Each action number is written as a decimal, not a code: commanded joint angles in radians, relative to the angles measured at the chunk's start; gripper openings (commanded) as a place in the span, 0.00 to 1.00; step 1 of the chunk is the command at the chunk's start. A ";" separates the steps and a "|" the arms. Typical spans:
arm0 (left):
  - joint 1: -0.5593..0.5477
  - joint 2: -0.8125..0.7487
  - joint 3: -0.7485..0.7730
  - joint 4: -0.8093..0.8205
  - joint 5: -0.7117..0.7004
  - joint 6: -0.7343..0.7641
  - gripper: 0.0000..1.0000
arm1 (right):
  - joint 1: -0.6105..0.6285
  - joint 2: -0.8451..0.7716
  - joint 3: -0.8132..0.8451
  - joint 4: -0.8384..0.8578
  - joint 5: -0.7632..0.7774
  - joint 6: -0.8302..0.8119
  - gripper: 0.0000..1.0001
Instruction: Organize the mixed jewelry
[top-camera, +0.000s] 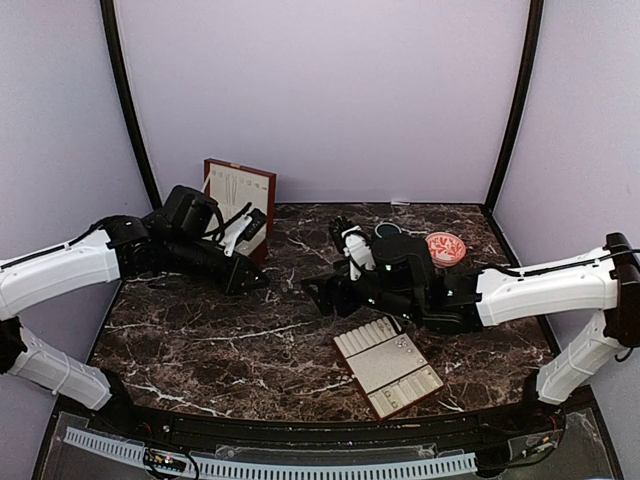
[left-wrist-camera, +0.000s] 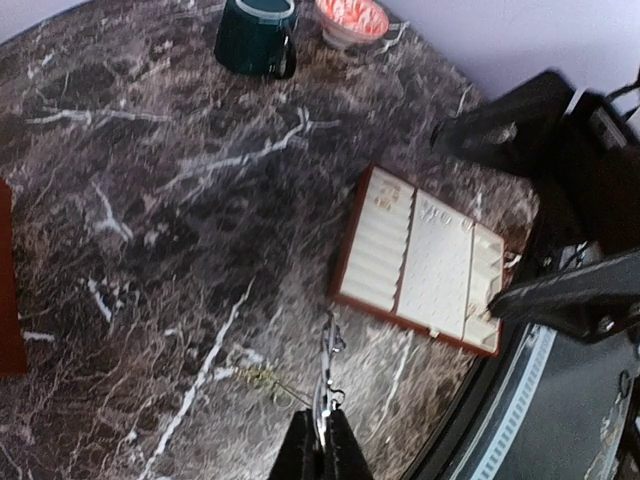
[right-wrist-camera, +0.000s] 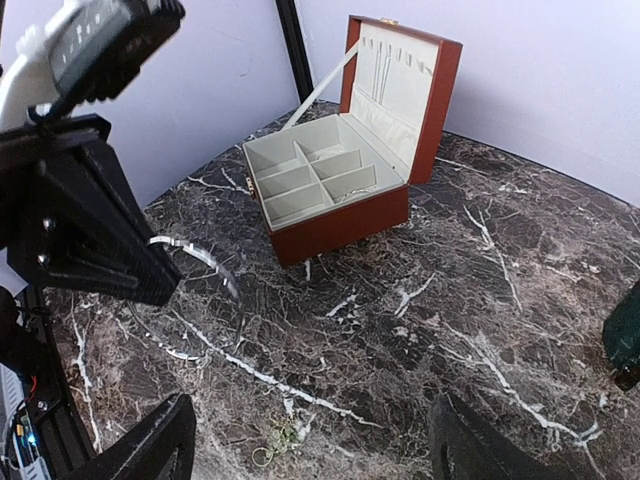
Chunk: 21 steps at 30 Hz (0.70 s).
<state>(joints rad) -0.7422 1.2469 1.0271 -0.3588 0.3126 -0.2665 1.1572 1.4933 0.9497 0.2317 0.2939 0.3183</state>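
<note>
— Closest in, the left gripper (left-wrist-camera: 321, 432): how do its fingers stand?
— Pressed together with no gap showing, pinching a thin, round silvery bracelet (left-wrist-camera: 326, 362). The rest of the bracelet sticks out from the tips. Its far side does not touch the marble table (top-camera: 200, 340).
— And the right gripper (right-wrist-camera: 310, 405)?
— Its fingers are spread wide and hold nothing. It hovers over the table, and a small tangle of gold jewelry (right-wrist-camera: 278, 440) lies on the stone, seen between the two fingers and touched by neither.
— Where does that put the jewelry among the containers?
— The tangle lies mid-table, between the open wooden box (right-wrist-camera: 335, 225) at the back left and the padded tray (left-wrist-camera: 440, 265) at the near right, with the bracelet near it. A dark green mug (left-wrist-camera: 250, 40) and a red-patterned bowl (left-wrist-camera: 350, 20) stand side by side at the far edge, well apart from both.
</note>
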 joint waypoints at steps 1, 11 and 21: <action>0.003 0.052 0.079 -0.364 -0.052 0.207 0.00 | -0.010 -0.033 -0.024 0.023 0.033 -0.005 0.82; 0.001 0.151 0.191 -0.559 -0.186 0.343 0.00 | -0.032 -0.082 -0.054 -0.002 0.078 -0.022 0.83; -0.092 0.284 0.177 -0.624 -0.246 0.401 0.00 | -0.050 -0.098 -0.079 0.005 0.082 -0.021 0.84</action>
<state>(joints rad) -0.8154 1.5295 1.1976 -0.9150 0.1135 0.1005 1.1168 1.4197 0.8845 0.2195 0.3607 0.3077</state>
